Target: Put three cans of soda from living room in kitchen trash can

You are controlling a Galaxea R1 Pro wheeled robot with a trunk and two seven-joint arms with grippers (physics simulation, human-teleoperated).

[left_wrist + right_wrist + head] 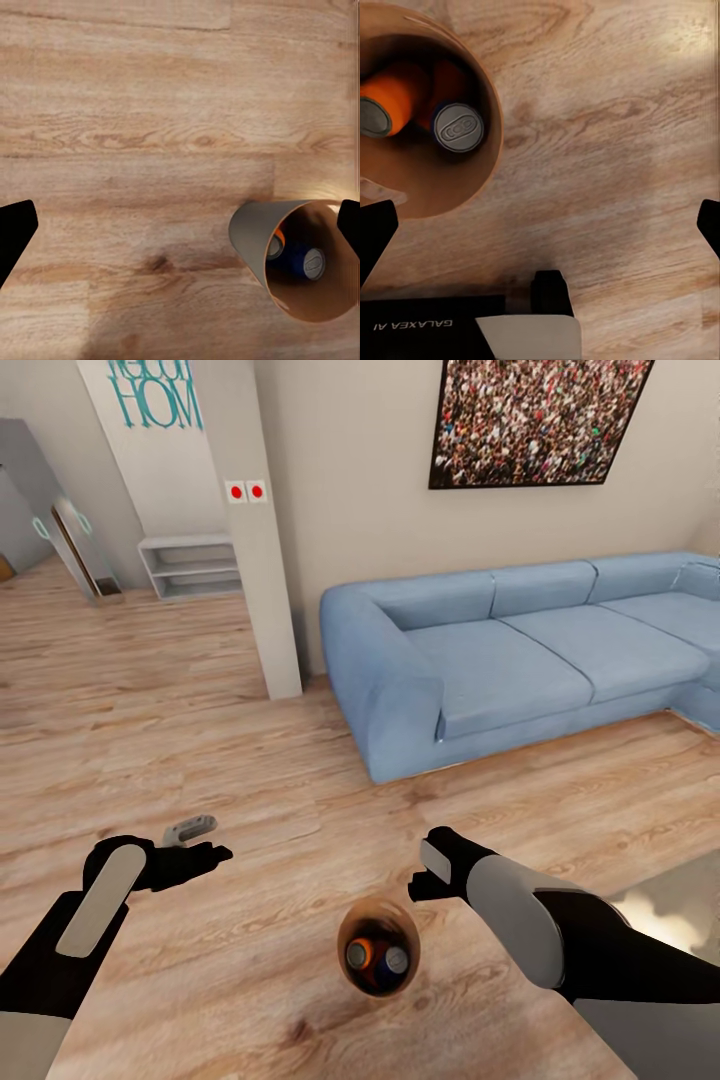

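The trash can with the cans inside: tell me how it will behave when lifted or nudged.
The trash can tapers downward, so a nudge near the rim could probably tip it. The soda cans lie loose inside and would likely shift or rattle when it is lifted. Its walls look stiff, so it should hold its shape.

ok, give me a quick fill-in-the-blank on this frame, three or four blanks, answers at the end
1. The small round tapered bin stands on the ____ floor.
2. Inside it, beside the blue drink can, lie two ____ drink cans.
3. The long corner sofa is light ____.
4. The bin sits between the left pincer and the ____ pincer.

Missing words: wooden; orange; blue; right
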